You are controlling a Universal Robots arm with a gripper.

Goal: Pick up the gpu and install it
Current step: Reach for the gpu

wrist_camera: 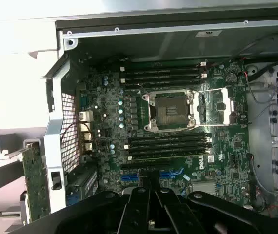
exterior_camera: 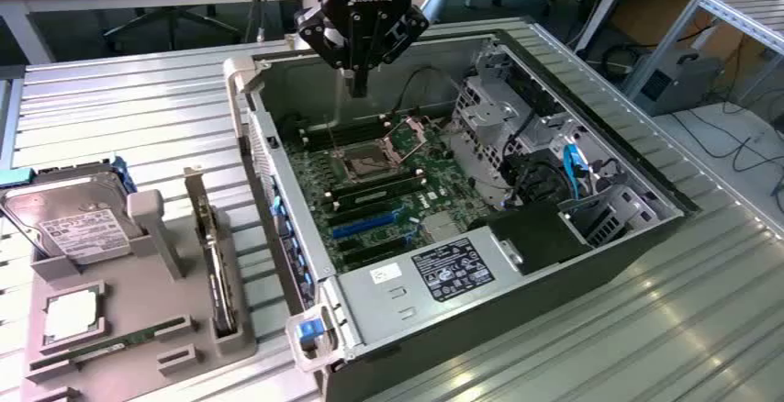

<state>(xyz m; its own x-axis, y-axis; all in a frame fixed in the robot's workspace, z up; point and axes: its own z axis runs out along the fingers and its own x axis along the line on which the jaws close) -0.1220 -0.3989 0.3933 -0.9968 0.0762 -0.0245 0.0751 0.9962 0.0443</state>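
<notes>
I saw the gpu (exterior_camera: pixel 216 269) standing on its long edge in a slot along the gray holder's (exterior_camera: pixel 135 338) edge beside the computer case (exterior_camera: pixel 515 329). It was a thin, dark board, untouched, with its silvery bracket upright at the far end.

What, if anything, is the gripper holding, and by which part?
Nothing. The gripper hangs empty above the open computer case; the gpu stands apart in the grey holder.
</notes>
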